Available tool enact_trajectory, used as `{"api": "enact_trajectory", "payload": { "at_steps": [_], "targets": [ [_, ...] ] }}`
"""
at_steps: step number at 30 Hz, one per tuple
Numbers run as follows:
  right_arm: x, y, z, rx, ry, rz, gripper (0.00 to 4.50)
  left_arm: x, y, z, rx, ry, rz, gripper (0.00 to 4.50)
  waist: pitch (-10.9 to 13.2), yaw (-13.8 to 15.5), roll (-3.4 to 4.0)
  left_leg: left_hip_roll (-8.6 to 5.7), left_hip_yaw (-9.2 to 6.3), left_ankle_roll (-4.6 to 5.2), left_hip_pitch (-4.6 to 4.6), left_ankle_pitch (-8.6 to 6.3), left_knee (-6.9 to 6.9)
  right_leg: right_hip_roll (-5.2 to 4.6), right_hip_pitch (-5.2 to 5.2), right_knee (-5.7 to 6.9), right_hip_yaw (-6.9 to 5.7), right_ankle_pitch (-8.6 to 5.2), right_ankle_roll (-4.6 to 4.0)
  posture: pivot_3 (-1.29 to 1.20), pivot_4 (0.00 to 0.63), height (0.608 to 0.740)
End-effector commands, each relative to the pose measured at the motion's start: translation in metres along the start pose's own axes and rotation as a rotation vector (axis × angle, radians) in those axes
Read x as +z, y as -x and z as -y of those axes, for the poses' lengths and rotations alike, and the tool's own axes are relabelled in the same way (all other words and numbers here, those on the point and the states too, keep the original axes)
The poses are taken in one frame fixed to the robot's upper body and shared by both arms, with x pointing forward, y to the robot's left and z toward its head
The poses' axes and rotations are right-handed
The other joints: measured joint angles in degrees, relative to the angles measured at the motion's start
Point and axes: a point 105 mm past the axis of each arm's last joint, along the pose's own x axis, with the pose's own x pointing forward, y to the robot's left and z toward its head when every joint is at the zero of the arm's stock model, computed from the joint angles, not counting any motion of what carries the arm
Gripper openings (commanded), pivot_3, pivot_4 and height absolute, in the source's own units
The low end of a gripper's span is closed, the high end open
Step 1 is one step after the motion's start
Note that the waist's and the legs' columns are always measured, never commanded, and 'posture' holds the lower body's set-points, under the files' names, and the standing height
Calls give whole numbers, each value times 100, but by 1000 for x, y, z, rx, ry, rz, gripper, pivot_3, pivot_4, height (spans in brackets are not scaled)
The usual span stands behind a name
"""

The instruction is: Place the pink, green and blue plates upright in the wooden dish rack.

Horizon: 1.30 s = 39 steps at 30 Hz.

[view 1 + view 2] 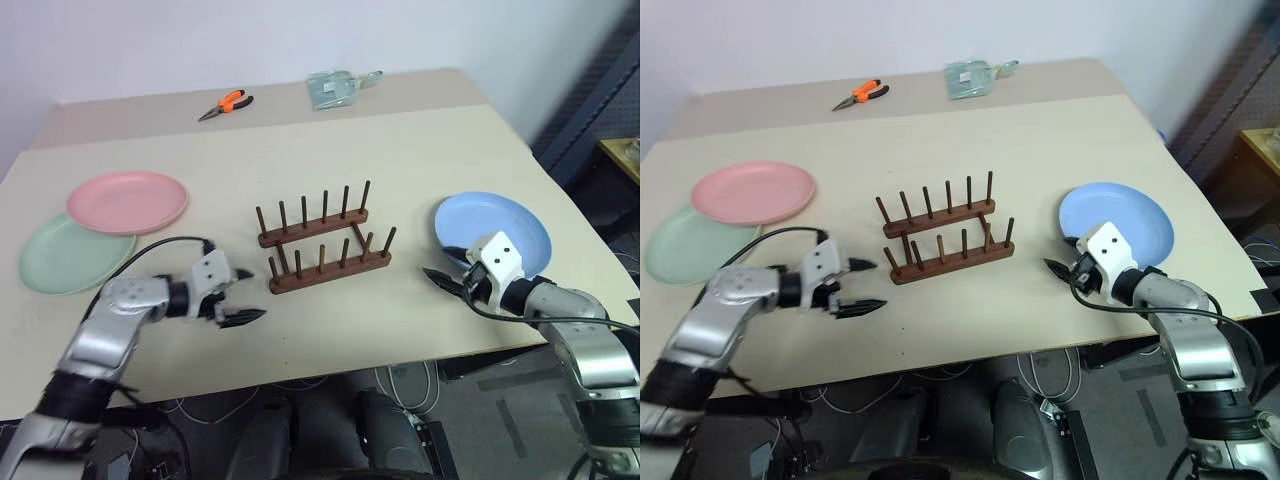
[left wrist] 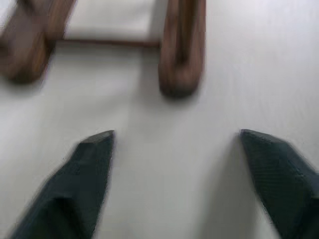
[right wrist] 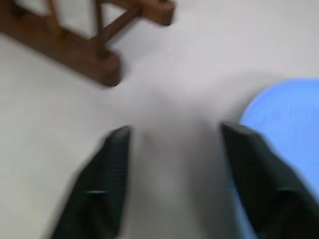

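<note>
Both pincers are hanging open and empty; the left gripper (image 1: 244,297) is sitting just beside the wooden dish rack (image 1: 322,243), with the pink plate (image 1: 128,201) and the green plate (image 1: 68,253) behind its arm; the right gripper (image 1: 449,277) is hovering at the blue plate (image 1: 492,230)'s near edge; a shallow pinch risks skidding that flat plate off the table.

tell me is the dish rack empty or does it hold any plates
Empty. The wooden dish rack shows bare pegs; pink plate, green plate and blue plate lie flat on the table.
</note>
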Motion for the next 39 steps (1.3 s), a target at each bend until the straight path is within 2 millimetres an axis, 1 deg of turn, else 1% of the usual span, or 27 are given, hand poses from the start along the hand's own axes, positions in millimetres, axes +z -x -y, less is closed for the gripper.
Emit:
{"api": "enact_trajectory", "payload": {
  "at_steps": [1,2,3,4,5,7,9,12,13,15,16,20,25,26,27,29,30,31,32,34,36,37,39],
  "targets": [
    [20,-5,-29,138,34,44,636,8,-15,38,-120,96,48,2111,-1,29,3,1,-1,0,4,0,0,-1,7,-1,-1,-9,10,0,150,740],
    [18,-9,-34,151,35,37,77,12,-23,45,-127,108,69,1565,-1,49,3,0,-3,-1,5,-1,4,-3,15,-6,-4,-12,10,0,150,740],
    [17,-12,-36,152,37,30,0,14,-29,48,-123,113,80,1134,0,79,3,-2,-4,-1,5,-1,8,-5,24,-15,-6,-13,10,0,150,740],
    [15,-15,-38,149,43,21,0,17,-34,49,-111,116,93,1134,0,117,-1,-3,-4,-1,5,-1,12,-11,32,-17,-13,-16,14,0,150,740],
    [12,-19,-40,145,53,9,0,17,-41,45,-69,139,100,1134,-1,167,-2,-4,-5,-1,5,-1,16,-16,40,-21,-20,-19,18,0,150,740],
    [9,-29,-42,132,65,-7,0,15,-51,36,16,135,91,1134,-1,232,-1,-17,-3,-2,4,-1,17,-30,41,-23,-21,-15,12,0,150,740],
    [4,-41,-39,90,90,-32,0,11,-59,24,124,117,84,1134,-2,242,-1,-21,-6,-2,5,-1,20,-34,48,-25,-25,-11,7,0,150,740],
    [2,-58,-32,18,122,-46,0,6,-66,-2,301,131,87,1134,-4,230,-3,-22,-6,-2,7,-1,28,-34,54,-24,-26,-11,6,0,150,740],
    [1,-64,-26,-22,113,-44,0,6,-67,-12,362,119,86,1134,-5,222,-5,-22,-7,-2,9,-2,31,-33,56,-23,-26,-11,7,0,150,740],
    [1,-76,-16,-85,91,-41,0,6,-68,-27,447,134,92,1134,-10,199,-8,-19,-8,-2,18,-1,32,-29,62,-19,-28,-11,9,0,150,740],
    [1,-81,-13,-107,87,-41,0,8,-69,-31,470,137,101,1134,-13,187,-10,-17,-8,-2,19,-1,33,-26,62,-17,-28,-11,10,0,150,740],
    [4,-93,-4,-151,94,-32,0,12,-74,-37,491,141,121,1134,-17,178,-13,-15,-8,-2,25,-1,29,-21,64,-16,-28,-5,2,0,150,740],
    [14,-95,-3,-131,89,11,0,10,-71,-41,515,127,115,1134,-19,179,-12,-17,-7,-2,25,-1,29,-21,64,-16,-28,-3,5,0,150,740],
    [23,-91,-10,-73,73,55,245,11,-65,-40,507,134,129,1078,-19,179,-12,-17,-7,-2,25,-1,29,-21,64,-16,-27,-4,4,0,150,740],
    [35,-84,-23,13,55,109,535,13,-54,-40,499,168,168,1338,-18,170,-12,-16,-8,-2,25,-2,28,-21,64,-16,-28,-4,4,0,150,740],
    [54,-70,-46,150,54,188,1317,28,-26,-45,513,246,307,1923,-17,130,-12,-12,-8,-2,19,-5,20,-19,54,-17,-27,-5,9,0,150,740],
    [59,-66,-52,176,48,201,1789,38,-11,-50,542,281,390,2391,-12,117,-10,-9,-9,-3,19,-10,17,-17,50,-16,-27,-1,23,0,150,740],
    [62,-62,-56,192,49,210,2370,50,9,-61,605,314,491,2965,-5,121,-12,-8,-12,-4,14,-10,11,-16,42,-16,-27,-1,23,0,150,740],
    [64,-59,-59,201,53,212,2893,59,27,-73,681,337,574,3451,-2,140,-16,-7,-18,-4,3,-10,13,-15,31,-12,-30,-1,23,0,150,740],
    [67,-56,-65,219,58,217,3898,71,65,-97,871,387,710,4428,-1,205,-19,-6,-27,-5,-5,-10,29,-13,30,-10,-37,0,21,0,150,740],
    [69,-56,-69,238,48,224,3931,76,105,-117,1098,466,826,4476,-2,226,-27,-8,-36,-7,-5,-11,43,-13,45,-15,-46,-8,21,0,150,740],
    [69,-57,-70,243,46,226,3931,72,121,-124,1202,520,856,4476,-3,223,-30,-11,-36,-8,-3,-11,43,-16,53,-20,-47,-15,25,0,150,740],
    [70,-60,-71,246,46,233,3931,59,140,-129,1330,628,879,4476,-4,207,-31,-22,-31,-11,-2,-14,41,-29,55,-25,-47,-4,35,0,150,740]
  ]
}}
